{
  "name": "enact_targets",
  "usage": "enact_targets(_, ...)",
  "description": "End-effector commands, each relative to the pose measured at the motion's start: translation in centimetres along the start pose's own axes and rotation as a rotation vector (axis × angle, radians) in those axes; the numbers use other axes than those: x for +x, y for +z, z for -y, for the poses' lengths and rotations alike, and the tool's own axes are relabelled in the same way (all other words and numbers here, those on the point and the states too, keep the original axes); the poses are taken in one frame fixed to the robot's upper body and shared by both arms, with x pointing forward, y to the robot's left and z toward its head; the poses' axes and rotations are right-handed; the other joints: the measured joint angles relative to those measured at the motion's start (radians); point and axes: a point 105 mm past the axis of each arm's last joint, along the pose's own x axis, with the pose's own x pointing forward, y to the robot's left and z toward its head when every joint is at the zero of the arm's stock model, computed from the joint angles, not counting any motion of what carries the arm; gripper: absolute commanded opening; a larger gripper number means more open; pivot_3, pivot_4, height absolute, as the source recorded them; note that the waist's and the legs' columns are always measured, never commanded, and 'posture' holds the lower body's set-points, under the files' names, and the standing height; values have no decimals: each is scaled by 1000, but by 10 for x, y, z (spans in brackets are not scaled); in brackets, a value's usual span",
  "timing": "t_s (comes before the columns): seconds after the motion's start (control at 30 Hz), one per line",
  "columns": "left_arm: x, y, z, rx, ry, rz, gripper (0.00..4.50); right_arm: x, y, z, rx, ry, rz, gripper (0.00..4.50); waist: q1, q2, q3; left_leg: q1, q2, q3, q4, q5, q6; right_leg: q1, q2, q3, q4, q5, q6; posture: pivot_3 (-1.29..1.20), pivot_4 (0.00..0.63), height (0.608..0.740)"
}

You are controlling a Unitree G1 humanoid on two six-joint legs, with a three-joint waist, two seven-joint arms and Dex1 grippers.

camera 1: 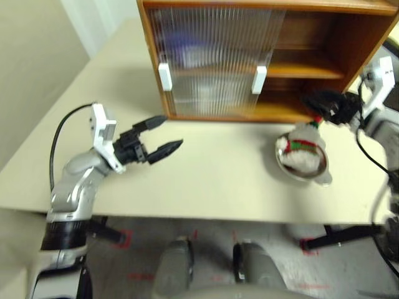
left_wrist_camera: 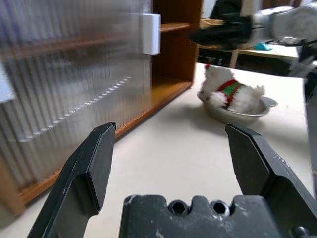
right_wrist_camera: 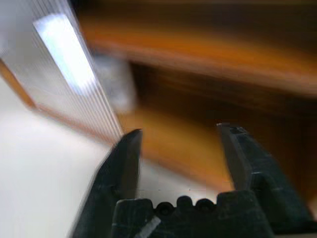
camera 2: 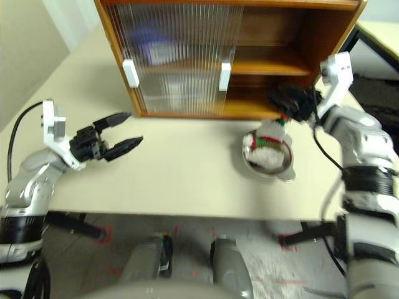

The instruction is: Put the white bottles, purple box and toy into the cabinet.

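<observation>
Cabinet (camera 1: 349, 37) right side open; sliding doors (camera 1: 215, 62) block left; toy (camera 1: 302, 149) before opening.

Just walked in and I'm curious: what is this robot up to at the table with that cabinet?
It is tidying things into the wooden cabinet. Right now neither gripper holds anything. The right gripper hangs open by the cabinet's open side, above the plush toy, which lies in a metal bowl on the table. The left gripper hovers open over the table, in front of the ribbed sliding doors.

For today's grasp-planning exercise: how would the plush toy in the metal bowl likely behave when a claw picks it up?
The toy looks fluffy, so it would probably squash and flop, and likely weighs little. Lying loose in the shallow bowl, it should lift free, though the bowl may slide.
</observation>
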Motion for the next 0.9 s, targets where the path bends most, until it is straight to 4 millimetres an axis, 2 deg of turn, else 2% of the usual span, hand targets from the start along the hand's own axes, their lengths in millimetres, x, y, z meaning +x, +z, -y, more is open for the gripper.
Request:
enact_targets(0.03, -4, 0, 4, -7, -20, -12, 4500, -12, -7, -17, 60, 76, -130, 4466, -7, -1, 2, 0, 0, 0, 0, 0, 0, 0, 0, 0, 0, 0, 0, 78, 76, 740)
enact_targets(0.13, -3, -4, 5, -7, -28, -20, 4500, -19, -9, -31, 110, 121, -176, 4466, -13, -3, 5, 1, 0, 0, 0, 0, 0, 1, 1, 0, 0, -1, 1, 87, 75, 740)
enact_targets(0.3, 5, -2, 7, -3, -40, -4, 4500, -26, -23, -41, 158, 141, -270, 4466, -9, -8, 9, 1, 0, -2, 2, 0, 0, 2, 2, -1, 0, 0, 2, 88, 70, 740)
enact_targets(0.43, 7, -3, 10, -36, -49, 16, 4500, -35, -35, -32, 166, 90, -338, 4466, 1, -8, 9, 0, -1, -1, 2, 0, 1, 3, 0, -1, -3, 0, 4, 79, 63, 740)
enact_targets(0.7, 10, -3, 6, -24, -65, 7, 4500, -36, -49, -20, 179, -21, -391, 4466, 10, -9, 9, -1, -1, -1, 2, 0, 1, 2, 1, -2, -3, 0, 4, 75, 57, 740)
enact_targets(0.9, 9, -2, 7, -19, -69, 2, 4500, -35, -53, -28, 236, 23, -412, 4335, 10, -9, 9, -1, -1, -1, 2, 0, 1, 3, 1, -2, -3, 0, 5, 81, 48, 740)
